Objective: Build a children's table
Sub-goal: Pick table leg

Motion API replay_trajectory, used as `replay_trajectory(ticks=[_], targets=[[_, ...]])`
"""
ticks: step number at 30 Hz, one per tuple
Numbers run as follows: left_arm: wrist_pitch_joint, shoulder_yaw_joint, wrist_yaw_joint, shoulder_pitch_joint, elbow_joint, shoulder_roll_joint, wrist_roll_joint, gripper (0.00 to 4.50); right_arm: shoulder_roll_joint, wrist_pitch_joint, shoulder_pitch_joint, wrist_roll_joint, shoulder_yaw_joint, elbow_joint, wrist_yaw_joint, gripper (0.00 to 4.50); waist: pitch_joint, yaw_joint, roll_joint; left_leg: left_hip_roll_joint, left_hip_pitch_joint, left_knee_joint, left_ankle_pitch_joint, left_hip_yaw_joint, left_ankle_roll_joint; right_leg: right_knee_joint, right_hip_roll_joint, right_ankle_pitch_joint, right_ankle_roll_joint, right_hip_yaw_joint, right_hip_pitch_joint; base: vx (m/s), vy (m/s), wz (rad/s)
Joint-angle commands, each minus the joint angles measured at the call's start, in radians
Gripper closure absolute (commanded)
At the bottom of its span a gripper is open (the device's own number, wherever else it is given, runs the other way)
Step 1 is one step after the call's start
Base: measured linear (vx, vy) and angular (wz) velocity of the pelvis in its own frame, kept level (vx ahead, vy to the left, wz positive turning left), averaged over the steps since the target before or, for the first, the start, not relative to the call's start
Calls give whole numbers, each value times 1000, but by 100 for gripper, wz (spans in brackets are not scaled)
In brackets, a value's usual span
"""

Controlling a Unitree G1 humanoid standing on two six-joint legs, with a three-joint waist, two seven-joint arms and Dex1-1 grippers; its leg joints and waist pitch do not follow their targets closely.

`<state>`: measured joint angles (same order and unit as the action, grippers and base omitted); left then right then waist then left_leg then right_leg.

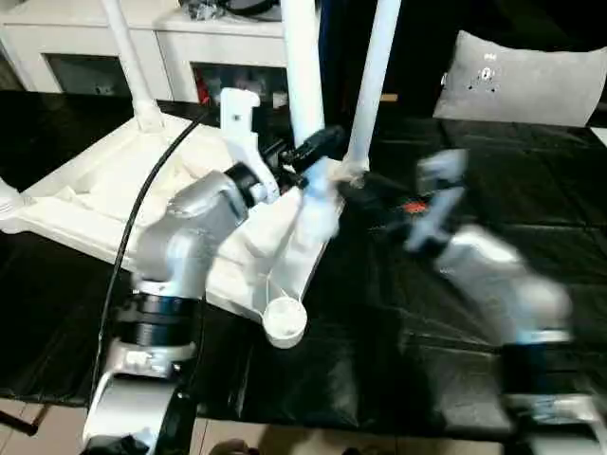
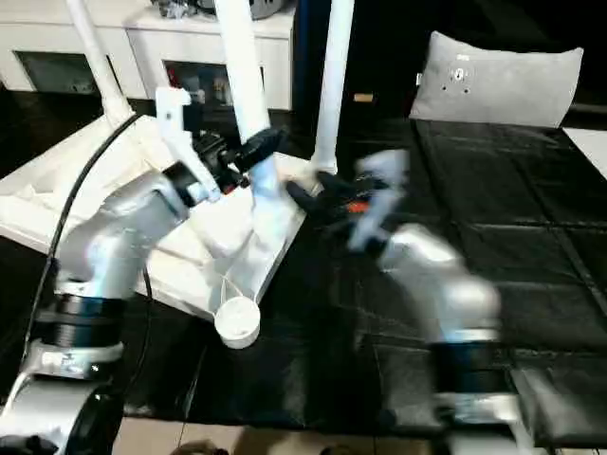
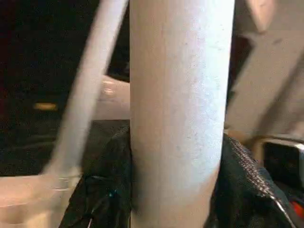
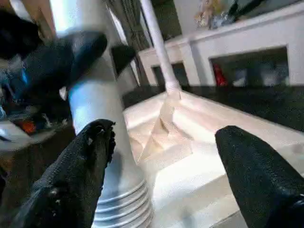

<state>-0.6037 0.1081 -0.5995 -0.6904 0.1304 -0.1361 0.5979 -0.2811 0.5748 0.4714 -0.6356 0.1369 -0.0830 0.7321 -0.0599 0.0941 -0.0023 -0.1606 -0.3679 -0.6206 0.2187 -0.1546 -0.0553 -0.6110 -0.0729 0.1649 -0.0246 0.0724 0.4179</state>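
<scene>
The left gripper's [image 1: 318, 156] jaws clamped the stiff, light, smooth leg [image 1: 302, 76] well above its lower end, while the right gripper's [image 4: 166, 156] stood open beside it.

readable text: none
labels/brands: none legible
numbers/signs: none
grey cushion [image 1: 531, 81]: small dark marks on it, too small to read
right forearm [image 1: 493, 284]: red patch near the wrist, blurred, no letters to make out
</scene>
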Motion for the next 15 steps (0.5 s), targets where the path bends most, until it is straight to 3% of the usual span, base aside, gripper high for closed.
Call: replay_trajectory(ticks=[1, 3, 5, 9, 15], targets=[[-39, 17, -37, -42, -22, -7, 53, 260, -13, 35, 2, -42, 19, 33, 33, 42, 71, 5, 0, -52, 0, 75, 75, 11, 55, 69, -73, 208, -210, -47, -72, 0, 0, 0], [-54, 21, -51, -47, -22, -12, 69, 260, -23, 51, -1, -53, 21, 39, 48, 27, 69, 4, -4, -51, 1, 76, 88, 10, 50, 74, -74, 251, -200, -46, -72, 0, 0, 0], [-86, 19, -91, -54, -27, -28, 100, 260, -52, 89, -10, -75, 8, 60, 89, 1, 70, 5, -2, -52, 1, 76, 79, 11, 47, 76, -75, 272, -188, -46, -71, 0, 0, 0], [-143, 2, -150, -60, -53, -50, 147, 260, -90, 151, -13, -116, -13, 85, 139, 0, 71, 7, -1, -53, 2, 75, 66, 12, 49, 73, -72, 255, -188, -46, -70, 0, 0, 0], [-171, -26, -192, -62, -83, -59, 167, 260, -102, 169, -1, -125, -28, 92, 179, 0, 70, 12, -3, -54, 1, 75, 67, 10, 44, 74, -75, 262, -195, -46, -69, 0, 0, 0]])
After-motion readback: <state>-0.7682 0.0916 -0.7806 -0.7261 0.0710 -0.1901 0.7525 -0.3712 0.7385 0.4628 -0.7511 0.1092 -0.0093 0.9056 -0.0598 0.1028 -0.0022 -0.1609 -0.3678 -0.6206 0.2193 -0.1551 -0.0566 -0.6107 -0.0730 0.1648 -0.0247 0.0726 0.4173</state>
